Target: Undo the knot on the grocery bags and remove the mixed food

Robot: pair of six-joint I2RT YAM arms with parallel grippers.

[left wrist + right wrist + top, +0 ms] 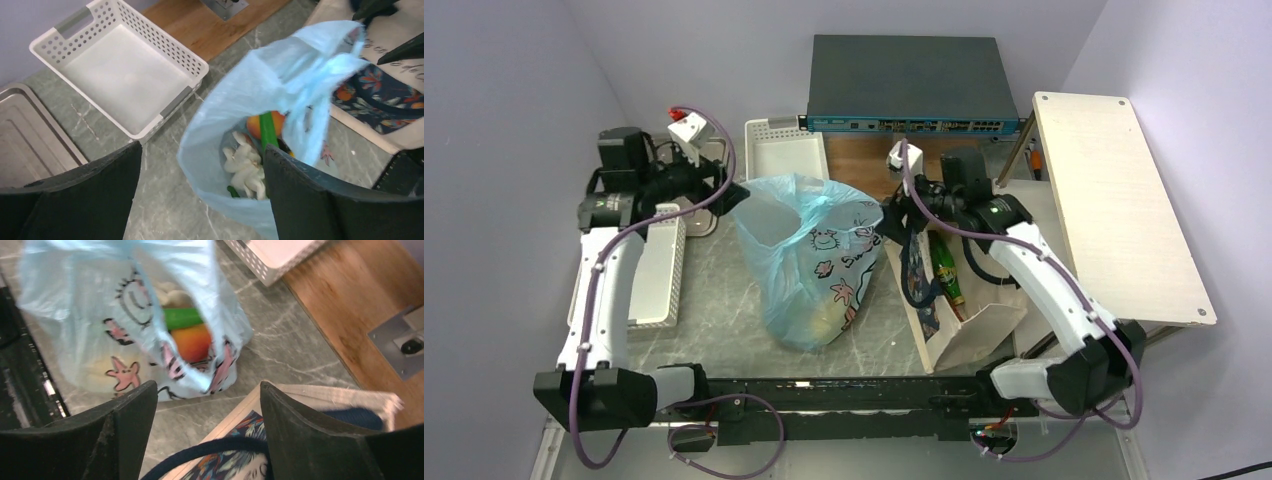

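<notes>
A light-blue grocery bag (804, 255) with cartoon prints stands mid-table, its mouth gaping; the knot is in view across the middle. Inside the bag (220, 115) lie mixed food items: an orange fruit (256, 125), a green cucumber (269, 131) and a pale lumpy item (245, 167). The right wrist view shows the cucumber (182, 317) and the orange fruit (192, 342) through the bag's opening. My left gripper (732, 196) hangs open at the bag's left rim, jaws (202, 150) wide and empty. At the bag's right, my right gripper (887, 222) is open (207, 387) over the tote's edge, holding nothing.
A beige tote (954, 320) with a dark handle (220, 452) leans right of the bag. A white basket (120, 70) sits behind, another white basket (659, 265) lies left, beside a metal tray (30, 145). A network switch (909, 85) and a wooden board (1114, 200) stand at the back right.
</notes>
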